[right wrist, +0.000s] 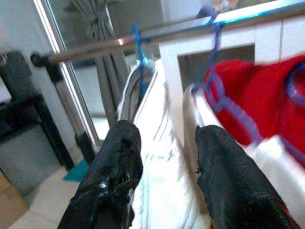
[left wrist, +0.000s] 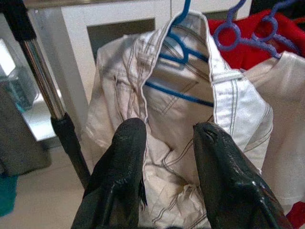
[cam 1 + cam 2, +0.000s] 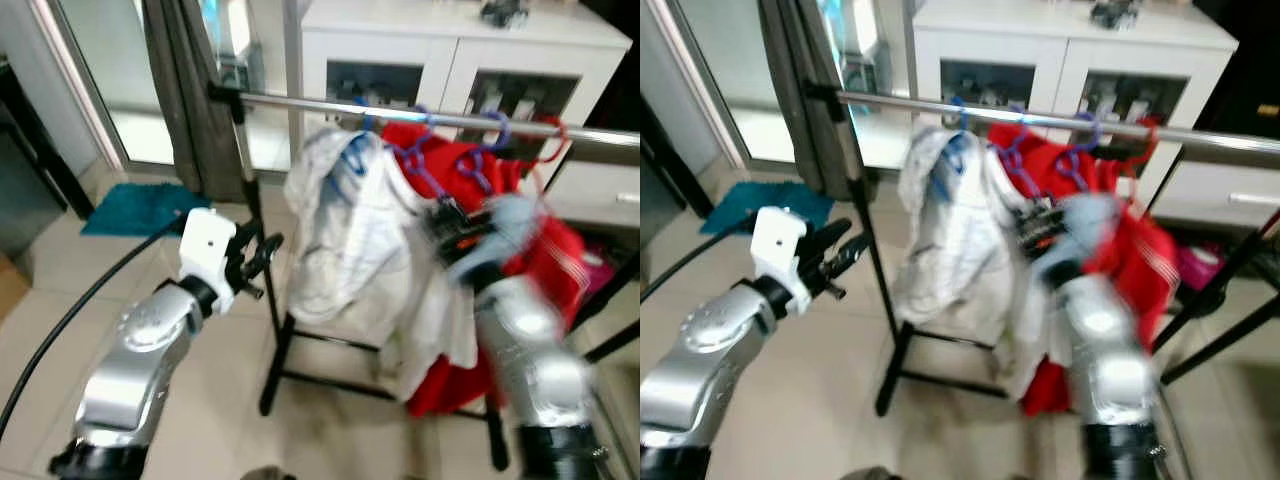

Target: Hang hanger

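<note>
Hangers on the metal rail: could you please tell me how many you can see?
4: a blue hanger in the white jacket, two purple hangers over white and red clothing, one red hanger farthest right. More may be hidden.

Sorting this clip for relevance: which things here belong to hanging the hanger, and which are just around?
Part of the job:
- metal rail
- blue hanger carrying the white jacket
- purple hangers with white and red garments
- left hand, open, beside the rack
- right hand, open, at the clothes

Just around:
- white cabinet
- teal mat
- grey curtain

Head views downward; wrists near rail point(image 3: 420, 115)
</note>
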Robot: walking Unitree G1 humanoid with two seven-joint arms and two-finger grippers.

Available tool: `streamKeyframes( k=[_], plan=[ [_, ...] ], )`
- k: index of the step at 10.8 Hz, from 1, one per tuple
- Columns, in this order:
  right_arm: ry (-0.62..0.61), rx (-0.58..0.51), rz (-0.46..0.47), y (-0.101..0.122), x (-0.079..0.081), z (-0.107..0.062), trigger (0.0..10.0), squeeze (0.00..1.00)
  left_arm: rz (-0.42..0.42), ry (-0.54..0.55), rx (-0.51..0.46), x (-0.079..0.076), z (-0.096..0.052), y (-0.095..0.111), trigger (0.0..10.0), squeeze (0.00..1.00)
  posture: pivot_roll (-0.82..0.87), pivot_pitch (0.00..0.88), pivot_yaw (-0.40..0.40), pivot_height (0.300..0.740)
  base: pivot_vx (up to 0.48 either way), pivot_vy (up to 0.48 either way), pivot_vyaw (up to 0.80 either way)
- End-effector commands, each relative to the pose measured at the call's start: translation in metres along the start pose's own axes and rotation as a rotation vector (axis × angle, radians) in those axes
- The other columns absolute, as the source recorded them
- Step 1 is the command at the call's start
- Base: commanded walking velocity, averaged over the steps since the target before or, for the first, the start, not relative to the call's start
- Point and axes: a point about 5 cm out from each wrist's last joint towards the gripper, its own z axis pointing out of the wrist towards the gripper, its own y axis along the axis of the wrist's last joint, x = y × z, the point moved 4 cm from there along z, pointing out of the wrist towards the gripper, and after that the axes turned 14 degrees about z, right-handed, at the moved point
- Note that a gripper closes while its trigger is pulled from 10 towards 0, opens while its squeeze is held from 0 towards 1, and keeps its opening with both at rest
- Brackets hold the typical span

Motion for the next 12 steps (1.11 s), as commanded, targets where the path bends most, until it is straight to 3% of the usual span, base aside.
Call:
streamKeyframes(
  k=[1, 5, 7, 11, 12],
  plan=[
    [-0.041, 0.018, -0.025, -0.001, -0.001, -0.003, 10.0, 0.0, 0.006, 0.044, 0.001, 0.004, 0.002, 0.002, 10.0, 0.0, -0.02, 0.0, 0.008, 0.74, 0.0, 0.0, 0.0],
    [-0.119, 0.012, -0.039, 0.004, -0.009, -0.003, 10.0, 0.0, 0.012, 0.078, 0.021, 0.003, 0.008, -0.003, 10.0, 0.0, -0.02, 0.0, -0.009, 0.74, 0.166, 0.0, 0.0],
    [-0.077, 0.046, -0.152, 0.004, -0.004, 0.003, 10.0, 0.0, 0.017, 0.03, 0.032, -0.009, 0.009, -0.006, 10.0, 0.0, -0.02, 0.0, -0.013, 0.74, 0.36, 0.0, 0.0],
    [-0.098, 0.026, -0.2, 0.016, -0.012, 0.008, 10.0, 0.0, 0.023, -0.007, 0.034, -0.018, 0.011, -0.008, 10.0, 0.0, -0.04, 0.0, -0.016, 0.74, 0.359, 0.0, 0.0],
    [-0.101, 0.03, -0.221, 0.018, -0.014, 0.008, 10.0, 0.0, 0.023, -0.013, 0.033, -0.019, 0.011, -0.008, 10.0, 0.0, -0.04, 0.0, -0.02, 0.74, 0.36, 0.0, 0.8]
  ],
)
